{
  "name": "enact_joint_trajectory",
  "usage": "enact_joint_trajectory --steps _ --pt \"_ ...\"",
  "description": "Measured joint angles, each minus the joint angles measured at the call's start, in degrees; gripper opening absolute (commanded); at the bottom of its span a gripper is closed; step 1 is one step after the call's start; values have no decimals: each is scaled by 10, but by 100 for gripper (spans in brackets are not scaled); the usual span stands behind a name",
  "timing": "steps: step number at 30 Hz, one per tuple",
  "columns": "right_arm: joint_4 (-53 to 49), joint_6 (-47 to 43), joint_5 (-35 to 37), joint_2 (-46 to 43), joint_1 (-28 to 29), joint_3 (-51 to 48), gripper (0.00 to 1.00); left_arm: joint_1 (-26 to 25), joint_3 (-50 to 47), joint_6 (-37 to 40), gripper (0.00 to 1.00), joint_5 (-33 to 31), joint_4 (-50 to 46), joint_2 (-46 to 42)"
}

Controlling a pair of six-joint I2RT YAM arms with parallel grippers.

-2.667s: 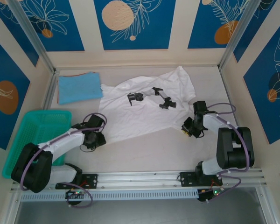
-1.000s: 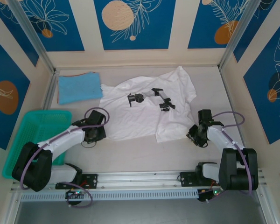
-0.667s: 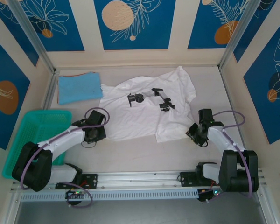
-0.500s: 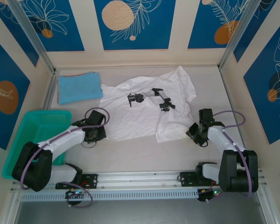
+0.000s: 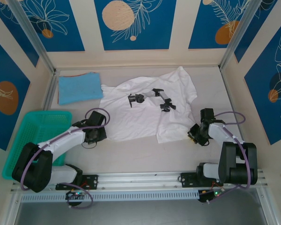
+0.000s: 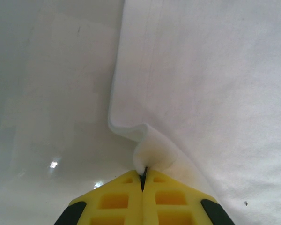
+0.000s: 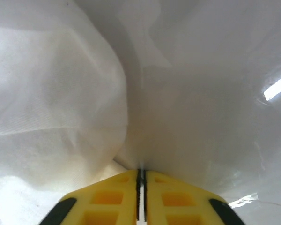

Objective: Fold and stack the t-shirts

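A white t-shirt [image 5: 147, 105] with a black print lies spread and rumpled across the middle of the table. A folded light-blue t-shirt [image 5: 79, 87] lies at the back left. My left gripper [image 5: 102, 133] rests at the white shirt's near left edge; in the left wrist view its yellow fingers [image 6: 126, 197] are shut on a pinched fold of white cloth [image 6: 152, 152]. At the shirt's near right corner, my right gripper [image 5: 193, 133] is slightly open at the white t-shirt [image 7: 178, 93], whose cloth lies beside the yellow fingertips [image 7: 164, 192].
A teal mesh basket [image 5: 35, 136] stands at the left edge beside the left arm. Bare table surface [image 5: 145, 154] runs along the near side in front of the shirt. Walls close in the back and both sides.
My right gripper is still slightly open at the shirt's near right corner, after moving there from further back. The left gripper has closed on its edge.
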Motion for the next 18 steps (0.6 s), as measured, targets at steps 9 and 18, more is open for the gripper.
enact_joint_trajectory --steps 9,18 --pt "25 -8 -13 1 0 0 31 0 -2 0 2 0 0 -2" --pt "26 -9 -18 3 0 2 29 0 -2 0 2 0 0 -2"
